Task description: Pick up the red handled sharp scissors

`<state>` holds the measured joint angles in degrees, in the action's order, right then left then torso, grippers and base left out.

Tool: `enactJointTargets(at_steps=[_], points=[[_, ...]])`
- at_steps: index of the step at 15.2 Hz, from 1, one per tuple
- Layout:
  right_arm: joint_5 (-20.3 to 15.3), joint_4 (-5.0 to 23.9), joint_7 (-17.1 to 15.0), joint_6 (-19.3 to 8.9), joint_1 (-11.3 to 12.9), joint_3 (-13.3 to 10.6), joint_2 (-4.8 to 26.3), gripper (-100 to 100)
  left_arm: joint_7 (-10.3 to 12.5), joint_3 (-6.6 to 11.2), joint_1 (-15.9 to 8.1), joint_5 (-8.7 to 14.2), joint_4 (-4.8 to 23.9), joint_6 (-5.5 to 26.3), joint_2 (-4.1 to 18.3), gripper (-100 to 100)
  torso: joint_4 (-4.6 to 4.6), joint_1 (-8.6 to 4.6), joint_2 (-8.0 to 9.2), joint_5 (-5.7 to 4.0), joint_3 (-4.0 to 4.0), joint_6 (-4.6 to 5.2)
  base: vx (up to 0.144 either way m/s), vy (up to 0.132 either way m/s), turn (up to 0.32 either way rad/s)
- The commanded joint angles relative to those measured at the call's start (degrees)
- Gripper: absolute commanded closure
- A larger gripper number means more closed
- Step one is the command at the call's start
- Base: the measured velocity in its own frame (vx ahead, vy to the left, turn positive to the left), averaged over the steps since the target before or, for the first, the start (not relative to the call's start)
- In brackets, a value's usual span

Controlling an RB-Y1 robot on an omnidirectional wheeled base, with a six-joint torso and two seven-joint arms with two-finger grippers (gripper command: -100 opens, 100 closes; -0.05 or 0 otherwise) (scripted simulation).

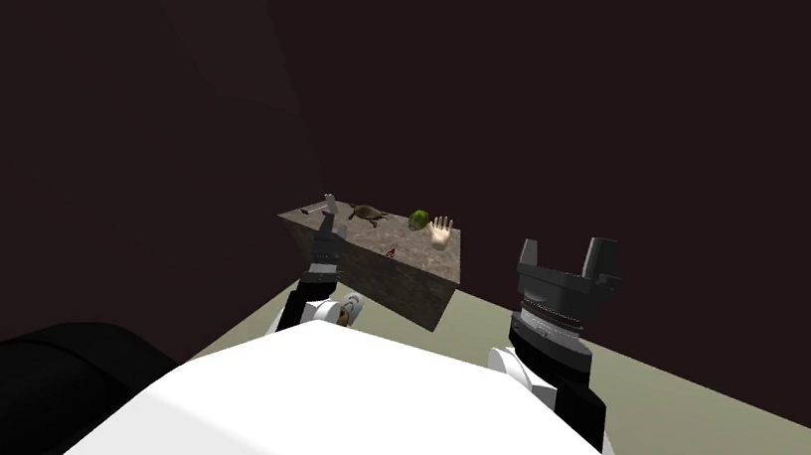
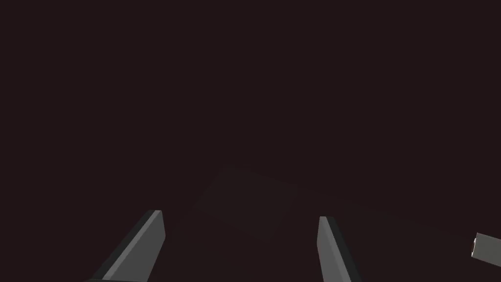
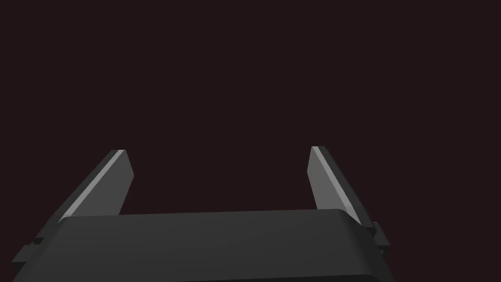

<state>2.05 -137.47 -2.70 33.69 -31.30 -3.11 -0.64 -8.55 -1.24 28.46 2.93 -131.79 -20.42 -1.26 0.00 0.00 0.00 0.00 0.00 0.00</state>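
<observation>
The red-handled scissors [image 1: 390,251] lie small on the top of a brown stone-patterned block [image 1: 406,275], near its front edge. My left gripper [image 1: 327,220] is raised at the block's left side, left of the scissors, and its fingers [image 2: 147,245] stand open with nothing between them. My right gripper [image 1: 570,254] is held up to the right of the block, apart from it, and is open too, its fingers [image 3: 112,186] facing a dark wall.
On the block's far side lie a grey tool [image 1: 329,203], a brown creature figure [image 1: 369,215], a green ball [image 1: 418,218] and a pale hand model [image 1: 440,232]. Olive floor [image 1: 666,419] spreads around the block. Dark walls close in behind.
</observation>
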Motion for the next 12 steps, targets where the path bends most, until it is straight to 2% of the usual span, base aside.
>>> enactJointTargets(at_steps=[1,2,3,4,6,7,8,9,10,11,12], points=[[0.0,0.0,0.0,0.0,0.0,0.0,0.0,0,0.5,0.46,-0.2,0.2,0.6,0.9,2.8,-100,0.0,0.0,0.0,0.0,0.0,0.0,0.001,-0.006,-0.038],[0.0,0.0,0.0,0.0,0.0,0.0,0.0,0,0.5,0.46,-0.2,0.2,0.6,0.9,2.8,-100,0.0,0.0,0.0,0.0,0.0,0.01,0.002,-0.009,-0.047],[0.0,0.0,0.0,0.0,0.0,0.0,0.0,0,1.1,0.92,-0.4,0.5,1.2,1.8,4.8,-100,0.0,-0.01,0.0,0.0,0.0,0.01,0.004,-0.013,-0.06],[0.0,0.0,0.0,0.0,0.0,0.0,0.0,0,1.1,0.92,-0.4,0.5,1.2,1.8,4.8,-100,0.0,-0.02,-0.01,0.0,-0.01,0.01,0.005,-0.014,-0.053],[0.0,0.0,0.0,0.0,0.0,0.0,0.0,0,2.7,2.28,-0.9,1.2,2.9,4.5,8.2,-100,-0.01,-0.03,-0.02,-0.01,-0.01,0.01,0.008,-0.022,-0.107],[0.0,0.0,0.0,0.0,0.0,0.0,0.0,0,2.7,2.28,-0.9,1.2,2.9,4.5,8.8,-100,-0.01,-0.05,-0.04,-0.01,-0.02,0.02,0.01,-0.025,-0.102],[0.0,0.0,0.0,0.0,0.0,0.0,0.0,0,3.8,3.16,-1.2,1.7,4.0,6.3,10.5,-100,-0.01,-0.07,-0.04,-0.01,-0.03,0.02,0.008,-0.031,-0.121],[0.0,0.0,0.0,0.0,0.0,0.0,0.0,0,3.8,3.16,-1.2,1.7,4.0,6.3,10.8,-100,-0.01,-0.08,-0.04,-0.02,-0.03,0.02,0.005,-0.03,-0.086],[0.0,0.0,0.0,0.0,0.0,0.0,0.0,0,5.0,4.17,-1.6,2.2,5.2,8.2,12.7,-100,-0.01,-0.09,-0.04,-0.02,-0.03,0.01,0.007,-0.035,-0.102],[0.0,0.0,0.0,0.0,0.0,0.0,0.0,0,5.0,4.17,-1.6,2.2,5.2,8.2,12.7,-100,-0.01,-0.1,-0.04,-0.02,-0.03,0.02,0.009,-0.034,-0.087],[0.0,0.0,0.0,0.0,0.0,0.0,0.0,0,6.4,5.29,-2.0,2.8,6.6,10.2,14.7,-100,-0.01,-0.11,-0.05,-0.02,-0.03,0.01,0.01,-0.038,-0.15]])
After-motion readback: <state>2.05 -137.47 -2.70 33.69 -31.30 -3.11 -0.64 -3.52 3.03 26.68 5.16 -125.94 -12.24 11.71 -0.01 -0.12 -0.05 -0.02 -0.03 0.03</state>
